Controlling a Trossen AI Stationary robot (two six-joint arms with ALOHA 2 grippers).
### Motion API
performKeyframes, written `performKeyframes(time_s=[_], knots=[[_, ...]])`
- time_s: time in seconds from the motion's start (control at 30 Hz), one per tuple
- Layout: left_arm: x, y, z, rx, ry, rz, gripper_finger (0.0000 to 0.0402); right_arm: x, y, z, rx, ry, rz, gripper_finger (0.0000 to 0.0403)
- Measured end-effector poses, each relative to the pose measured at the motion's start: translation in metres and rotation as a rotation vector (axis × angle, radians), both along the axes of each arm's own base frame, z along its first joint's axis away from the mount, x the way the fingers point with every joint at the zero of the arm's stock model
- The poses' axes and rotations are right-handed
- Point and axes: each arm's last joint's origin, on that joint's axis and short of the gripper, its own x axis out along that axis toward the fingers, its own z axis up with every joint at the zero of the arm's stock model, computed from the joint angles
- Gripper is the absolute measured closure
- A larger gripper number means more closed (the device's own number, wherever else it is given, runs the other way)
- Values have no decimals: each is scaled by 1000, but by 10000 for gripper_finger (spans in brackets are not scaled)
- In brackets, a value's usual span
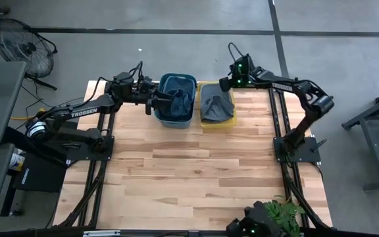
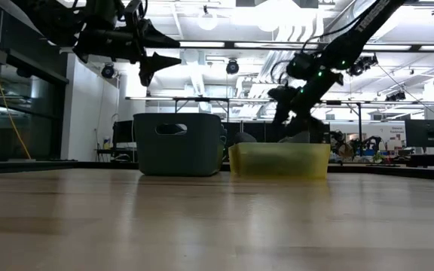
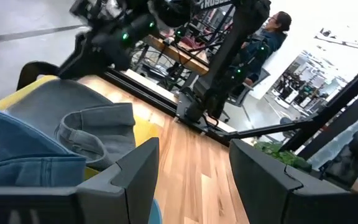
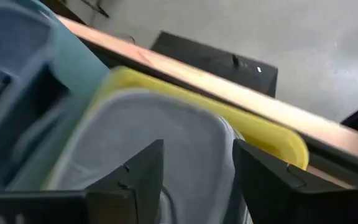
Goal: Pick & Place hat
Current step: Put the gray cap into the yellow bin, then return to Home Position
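Observation:
A grey hat (image 1: 216, 104) lies in the yellow bin (image 1: 204, 122) at the table's far edge; it also shows in the right wrist view (image 4: 154, 137) and the left wrist view (image 3: 86, 121). A blue hat (image 1: 178, 100) lies in the blue bin (image 1: 176, 122) beside it, on the left. My right gripper (image 4: 194, 180) hangs open just above the grey hat, at the yellow bin's far right corner (image 1: 227, 83). My left gripper (image 3: 191, 180) stands open and level above the blue bin's left rim (image 1: 154, 104), with nothing between its fingers.
The two bins stand side by side, touching, at the table's far middle. The wooden table (image 1: 196, 178) stretches toward the near edge, where a green plant (image 1: 285, 214) and the gripper of another dark robot arm show. A person (image 3: 272, 34) shows beyond the table.

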Motion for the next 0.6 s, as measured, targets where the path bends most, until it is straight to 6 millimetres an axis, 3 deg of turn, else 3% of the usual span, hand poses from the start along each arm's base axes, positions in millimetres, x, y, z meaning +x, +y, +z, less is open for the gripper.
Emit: performKeyframes(time_s=[0.27, 0.6], knots=[[-13, -10, 14, 33, -24, 0, 209, -16, 27, 52, -91, -43, 91, 223], [-39, -30, 29, 81, 5, 20, 209, -41, 106, 129, -278, -128, 264, 272]])
